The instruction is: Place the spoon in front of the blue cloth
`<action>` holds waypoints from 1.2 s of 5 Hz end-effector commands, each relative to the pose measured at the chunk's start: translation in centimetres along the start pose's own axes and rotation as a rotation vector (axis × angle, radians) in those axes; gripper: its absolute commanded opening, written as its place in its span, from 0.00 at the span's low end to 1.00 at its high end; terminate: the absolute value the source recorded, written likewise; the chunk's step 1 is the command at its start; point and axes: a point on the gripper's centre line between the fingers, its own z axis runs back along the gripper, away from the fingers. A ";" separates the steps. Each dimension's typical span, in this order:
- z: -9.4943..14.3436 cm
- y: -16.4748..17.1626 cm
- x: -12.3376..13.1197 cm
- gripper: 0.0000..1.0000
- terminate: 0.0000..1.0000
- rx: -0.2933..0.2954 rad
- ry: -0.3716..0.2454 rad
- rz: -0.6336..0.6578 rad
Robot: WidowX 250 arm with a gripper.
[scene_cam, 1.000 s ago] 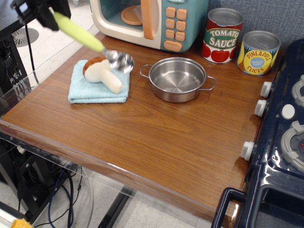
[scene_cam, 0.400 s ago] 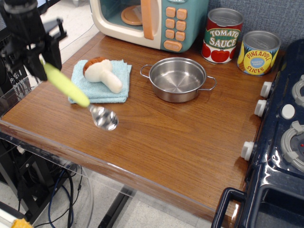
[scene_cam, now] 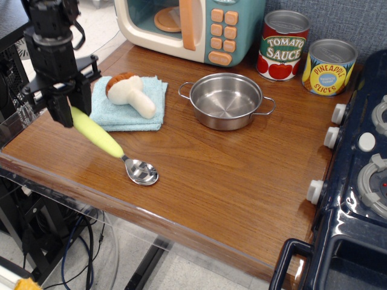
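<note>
The spoon (scene_cam: 109, 145) has a pale yellow-green handle and a shiny metal bowl (scene_cam: 141, 172). It slants down to the right, and its bowl rests on or just above the wooden table near the front edge. My gripper (scene_cam: 71, 111) is shut on the upper end of the handle. The blue cloth (scene_cam: 129, 104) lies folded on the table just behind the spoon, right of my gripper. A white-and-brown plush mushroom (scene_cam: 132, 93) lies on the cloth.
A steel two-handled pot (scene_cam: 225, 101) stands right of the cloth. A toy microwave (scene_cam: 190, 25) and two cans, tomato sauce (scene_cam: 283, 45) and pineapple slices (scene_cam: 328, 66), stand at the back. A toy stove (scene_cam: 363, 169) borders the right. The table's front edge (scene_cam: 91, 193) is close.
My gripper has carried the spoon from above the cloth out to the front left and down. The spoon bowl now sits at table level in front of the cloth.
</note>
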 end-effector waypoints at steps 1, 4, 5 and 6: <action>-0.2 0.4 0.2 0.00 0.00 0.064 0.026 0.106; -1.0 0.7 0.1 1.00 0.00 0.084 0.061 0.195; -0.9 0.8 0.0 1.00 0.00 0.056 0.065 0.187; 0.1 1.0 0.2 1.00 0.00 0.006 0.035 0.180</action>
